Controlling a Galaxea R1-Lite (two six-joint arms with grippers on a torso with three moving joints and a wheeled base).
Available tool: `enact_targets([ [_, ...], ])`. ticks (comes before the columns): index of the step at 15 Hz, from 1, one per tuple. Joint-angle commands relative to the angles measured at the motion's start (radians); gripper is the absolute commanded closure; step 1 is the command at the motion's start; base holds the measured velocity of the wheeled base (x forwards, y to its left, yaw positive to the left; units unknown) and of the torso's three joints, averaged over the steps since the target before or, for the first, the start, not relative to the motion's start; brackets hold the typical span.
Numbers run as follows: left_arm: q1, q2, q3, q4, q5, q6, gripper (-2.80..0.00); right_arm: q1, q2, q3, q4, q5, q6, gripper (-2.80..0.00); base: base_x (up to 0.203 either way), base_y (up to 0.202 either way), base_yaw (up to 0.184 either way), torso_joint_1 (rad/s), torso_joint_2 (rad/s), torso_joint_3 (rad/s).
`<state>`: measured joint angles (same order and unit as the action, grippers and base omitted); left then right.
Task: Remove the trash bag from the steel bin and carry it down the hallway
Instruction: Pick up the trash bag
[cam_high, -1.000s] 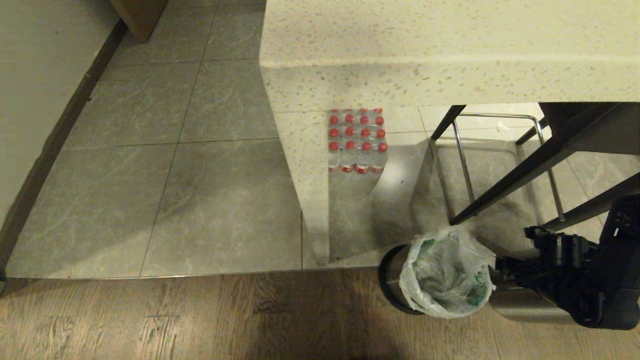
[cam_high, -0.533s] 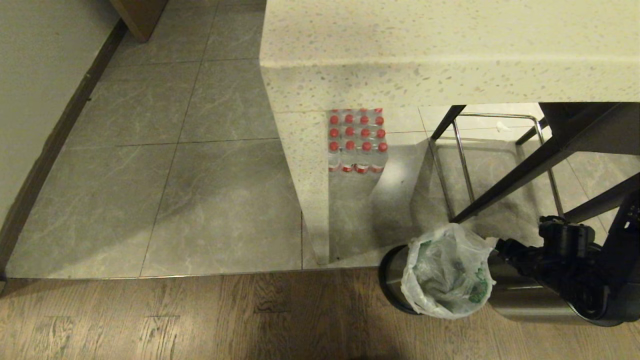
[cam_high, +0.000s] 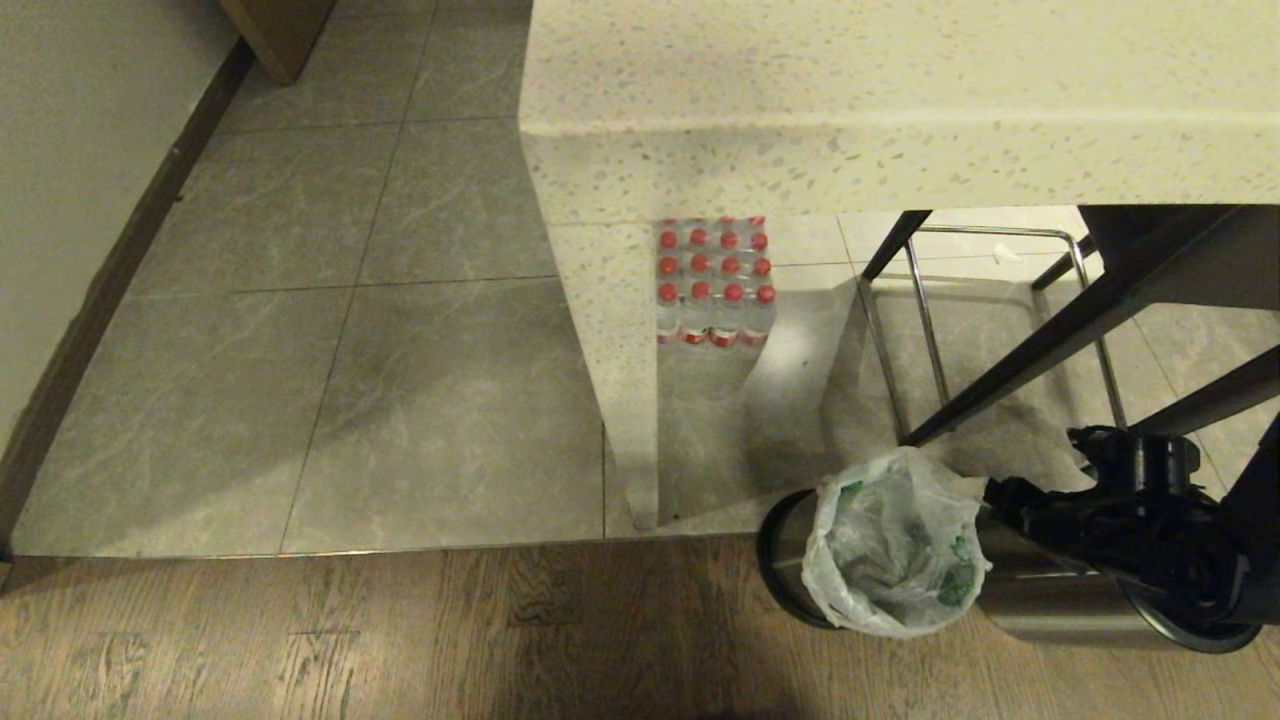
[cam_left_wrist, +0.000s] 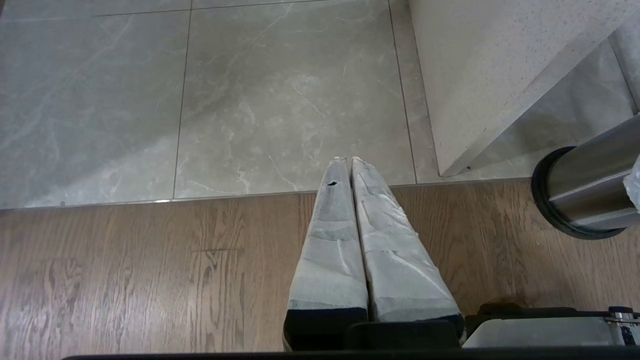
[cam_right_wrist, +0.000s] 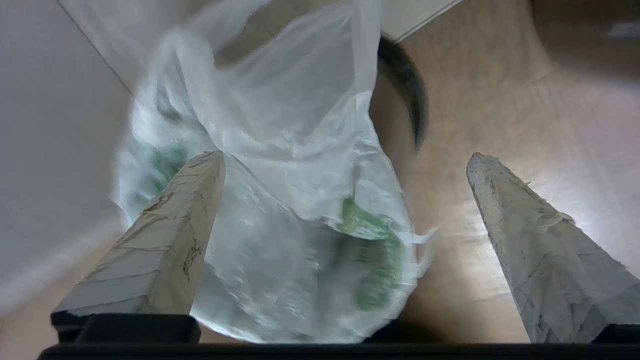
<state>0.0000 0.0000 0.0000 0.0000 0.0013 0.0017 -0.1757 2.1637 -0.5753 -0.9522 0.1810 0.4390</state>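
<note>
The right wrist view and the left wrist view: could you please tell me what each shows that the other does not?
Only the right wrist view shows the right gripper, open, its fingers on either side of the trash bag's rim and green printing. Only the left wrist view shows the left gripper, shut, above the grey tiles and a counter leg. Both show the steel bin and the wooden floor.

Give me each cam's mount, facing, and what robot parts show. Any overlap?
Head: up high, looking down at the tiled floor, steel bin and trash bag; right gripper beside the bag.
Left wrist: behind shut fingers, facing wood floor.
Right wrist: behind open fingers, facing the bag.
Shared: the bag appears in head and right wrist; the bin in all three.
</note>
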Motion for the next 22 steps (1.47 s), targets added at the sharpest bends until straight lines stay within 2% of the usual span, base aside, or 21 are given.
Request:
enact_targets([
  [1, 0.000, 0.000, 0.000, 0.000, 0.000, 0.000, 0.00, -0.001, -0.015, -0.001, 0.000, 0.007, -0.114, -2.80, 0.000, 0.000, 0.000, 0.000, 0.00, 0.000],
  [2, 0.000, 0.000, 0.002, 0.000, 0.000, 0.000, 0.00, -0.001, -0.016, 0.002, 0.005, 0.015, -0.185, -2.80, 0.000, 0.000, 0.000, 0.000, 0.00, 0.000],
  [6, 0.000, 0.000, 0.001, 0.000, 0.000, 0.000, 0.00, -0.028, -0.035, 0.024, 0.065, 0.011, -0.281, -2.80, 0.000, 0.000, 0.000, 0.000, 0.00, 0.000],
  [12, 0.000, 0.000, 0.000, 0.000, 0.000, 0.000, 0.00, -0.065, -0.049, 0.012, 0.166, 0.024, -0.282, -2.80, 0.000, 0.000, 0.000, 0.000, 0.00, 0.000],
  [14, 0.000, 0.000, 0.000, 0.000, 0.000, 0.000, 0.00, -0.069, -0.052, 0.017, 0.171, 0.102, -0.266, -2.80, 0.000, 0.000, 0.000, 0.000, 0.00, 0.000],
  [15, 0.000, 0.000, 0.001, 0.000, 0.000, 0.000, 0.00, -0.075, -0.053, 0.009, 0.170, 0.163, -0.209, -2.80, 0.000, 0.000, 0.000, 0.000, 0.00, 0.000],
  [17, 0.000, 0.000, 0.000, 0.000, 0.000, 0.000, 0.00, -0.084, -0.044, -0.023, 0.148, 0.255, -0.037, -2.80, 0.000, 0.000, 0.000, 0.000, 0.00, 0.000],
  [20, 0.000, 0.000, 0.000, 0.000, 0.000, 0.000, 0.00, -0.101, -0.008, -0.050, 0.001, 0.353, 0.215, -2.80, 0.000, 0.000, 0.000, 0.000, 0.00, 0.000],
  [21, 0.000, 0.000, 0.000, 0.000, 0.000, 0.000, 0.00, -0.116, 0.006, -0.057, -0.036, 0.377, 0.265, -2.80, 0.000, 0.000, 0.000, 0.000, 0.00, 0.000],
  [22, 0.000, 0.000, 0.000, 0.000, 0.000, 0.000, 0.00, -0.122, 0.022, -0.063, -0.046, 0.381, 0.273, -2.80, 0.000, 0.000, 0.000, 0.000, 0.00, 0.000],
])
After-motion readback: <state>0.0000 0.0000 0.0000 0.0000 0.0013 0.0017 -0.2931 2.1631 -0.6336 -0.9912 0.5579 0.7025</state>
